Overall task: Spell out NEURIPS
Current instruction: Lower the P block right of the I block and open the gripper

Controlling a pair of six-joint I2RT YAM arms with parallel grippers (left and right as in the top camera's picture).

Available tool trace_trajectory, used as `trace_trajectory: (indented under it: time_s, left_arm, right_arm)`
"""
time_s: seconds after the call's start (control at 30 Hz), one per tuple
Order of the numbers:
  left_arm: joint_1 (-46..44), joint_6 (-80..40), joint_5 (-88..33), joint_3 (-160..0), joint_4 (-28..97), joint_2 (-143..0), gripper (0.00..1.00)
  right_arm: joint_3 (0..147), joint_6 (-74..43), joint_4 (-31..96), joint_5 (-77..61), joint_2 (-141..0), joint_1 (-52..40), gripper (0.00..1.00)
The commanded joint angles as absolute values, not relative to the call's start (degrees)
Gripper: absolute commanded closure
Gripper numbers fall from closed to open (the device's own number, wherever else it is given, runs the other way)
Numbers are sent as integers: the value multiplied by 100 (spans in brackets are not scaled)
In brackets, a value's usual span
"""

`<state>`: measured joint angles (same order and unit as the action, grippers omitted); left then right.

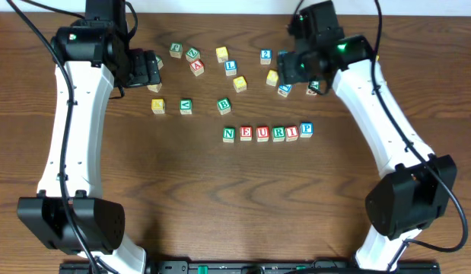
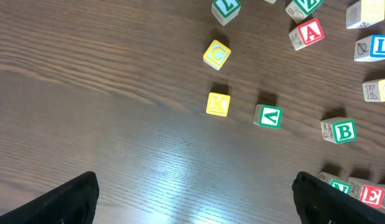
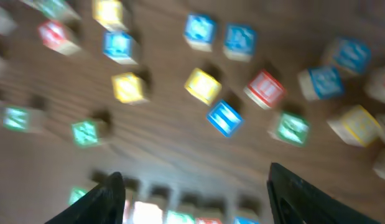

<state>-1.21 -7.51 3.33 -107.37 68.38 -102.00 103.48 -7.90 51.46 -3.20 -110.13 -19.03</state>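
Dark fingers (image 2: 68,199) of the left tool (image 2: 204,208) frame the bottom of its wrist view. They are spread wide, with only bare bench (image 2: 86,93) between them. Its partner, the right tool (image 3: 198,199), also has its jaws apart and holds nothing, though that view is blurred.

Mid-bench between the two arms lies the lettered row (image 1: 267,133). It is six cubes side by side: green N (image 1: 229,134), red E (image 1: 246,134), red U (image 1: 262,134), green R (image 1: 278,133), red I (image 1: 292,133) and blue P (image 1: 306,130). The P sits slightly farther back than the rest.

All the loose cubes (image 1: 222,54) lie beyond the row. Nearest it are three in a loose line: green B (image 1: 224,106) just beyond the N end, then a green cube (image 1: 186,106) and yellow K (image 1: 157,106) farther left. Thirteen loose cubes can be counted from overhead, and two more are partly hidden under the left tool, well beyond and left of the row. The right tool hovers beyond the P end, with a yellow cube (image 1: 272,77) and a blue cube (image 1: 284,90) just beside it.
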Motion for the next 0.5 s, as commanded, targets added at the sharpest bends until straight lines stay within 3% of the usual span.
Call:
trace_trajectory:
  time_s: [0.0, 0.47]
  left_arm:
    - [-97, -781, 346, -10704, 6851, -10267, 2]
    - [-97, -781, 346, -10704, 6851, -10267, 2]
  right_arm:
    - [10447, -1107, 4849, -506, -11054, -2285, 32]
    - [10447, -1767, 4727, 338, -11168, -2578, 33]
